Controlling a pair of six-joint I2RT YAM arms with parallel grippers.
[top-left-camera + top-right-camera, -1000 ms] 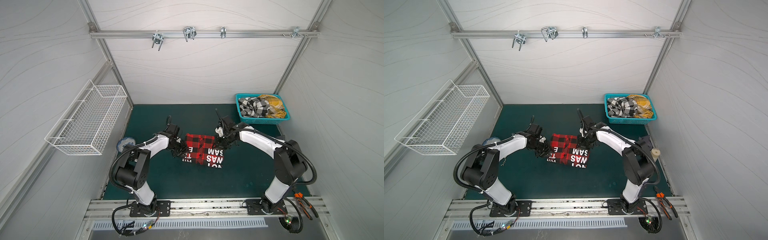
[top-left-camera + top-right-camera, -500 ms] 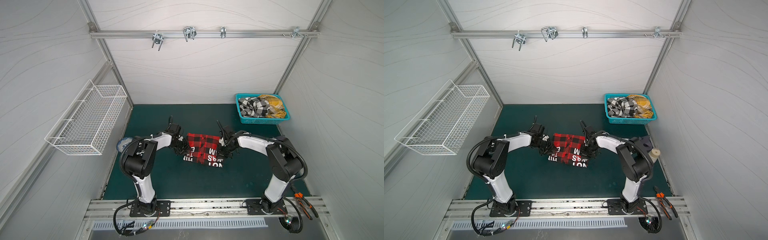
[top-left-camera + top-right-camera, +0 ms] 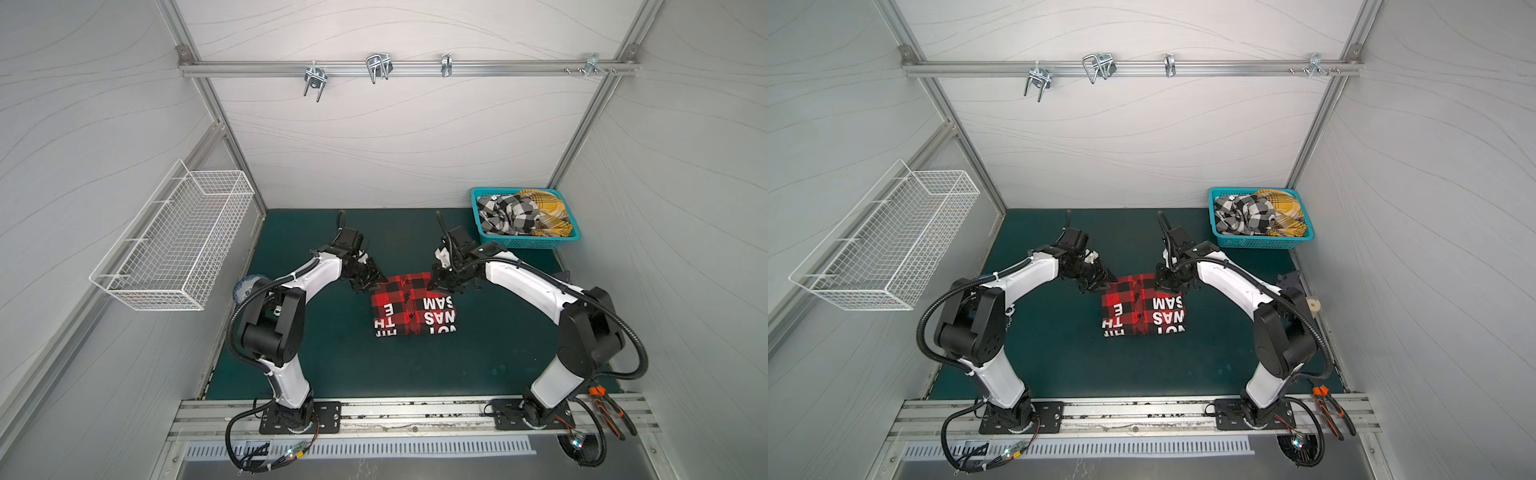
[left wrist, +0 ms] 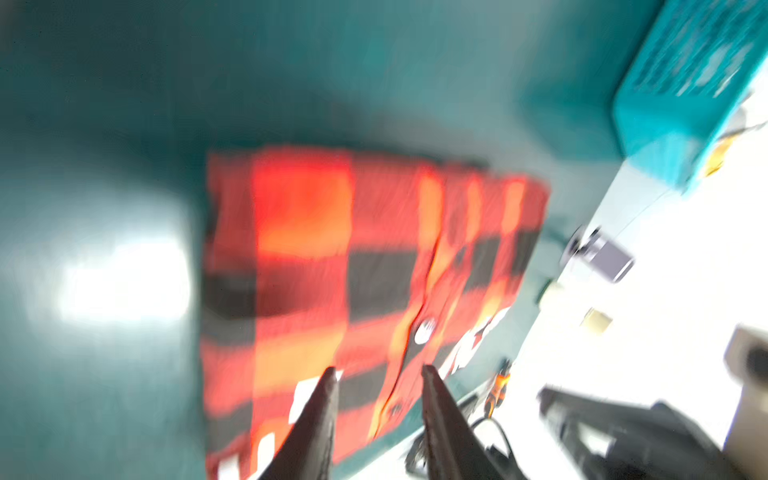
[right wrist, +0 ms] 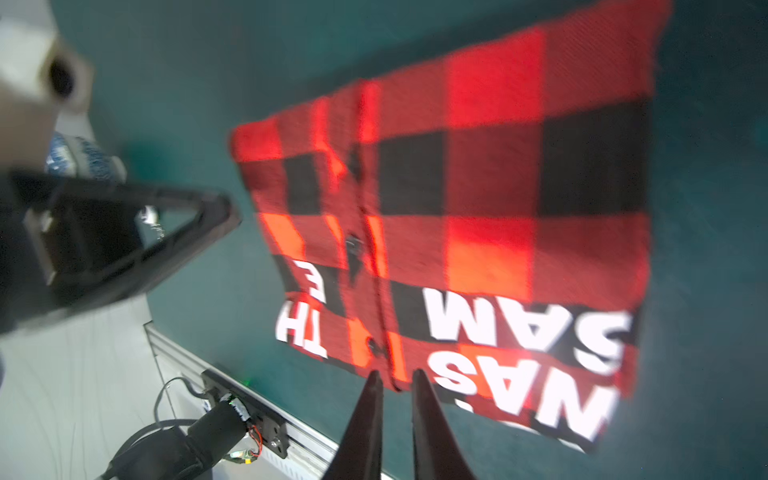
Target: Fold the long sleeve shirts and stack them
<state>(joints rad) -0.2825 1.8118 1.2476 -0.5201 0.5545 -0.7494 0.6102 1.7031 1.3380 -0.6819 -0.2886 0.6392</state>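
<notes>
The red-and-black shirt (image 3: 413,305) lies in the middle of the green surface (image 3: 332,365), already folded to a compact rectangle with its white letters on top. The left gripper (image 3: 371,284) is at its far left corner and the right gripper (image 3: 437,284) is at its far right corner. In the wrist views the left jaws stand partly open and the right jaws show only a thin gap. Neither pair has cloth between its tips.

I judge that the folding of this shirt is near its end. The next move probably calls for more work on this same shirt with both arms.

Half a second ago both grippers were lower, at the side edges of the rectangle, as if to press it. Now they have drawn back to the far corners. The shirt itself is almost in the same place.
</notes>
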